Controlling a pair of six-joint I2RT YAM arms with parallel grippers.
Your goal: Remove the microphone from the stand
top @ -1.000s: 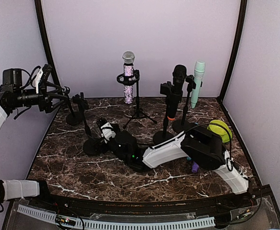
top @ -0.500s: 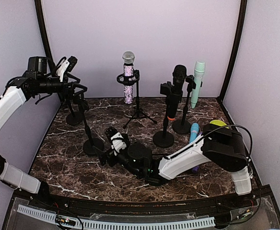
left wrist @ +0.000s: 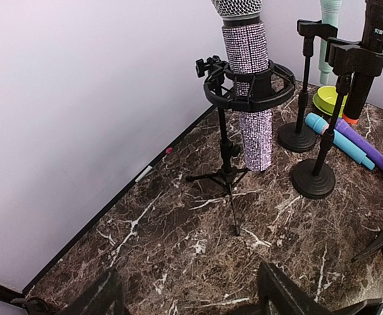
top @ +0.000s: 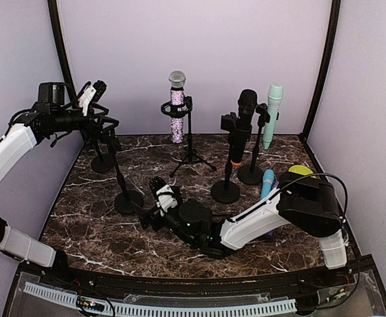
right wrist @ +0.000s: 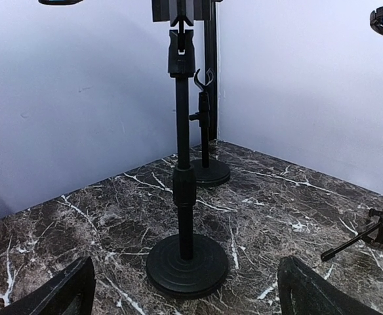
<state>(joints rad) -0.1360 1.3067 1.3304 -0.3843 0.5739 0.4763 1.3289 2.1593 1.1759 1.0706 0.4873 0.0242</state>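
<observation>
Marbled brown surface (top: 94, 228) carries the sequined microphone (top: 177, 99) upright in its tripod stand (top: 191, 148) near the back wall, with the left tool (left wrist: 191, 295) raised apart from it and the right tool (right wrist: 185, 275) low, both wide and empty.

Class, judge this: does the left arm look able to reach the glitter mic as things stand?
Probably yes: the left arm faces the glitter mic, and nothing crosses the open space between them.

Left arm (top: 11, 145) raised, right arm (top: 256, 221) stretched low, fingers (right wrist: 54, 289) spread on both.
</observation>
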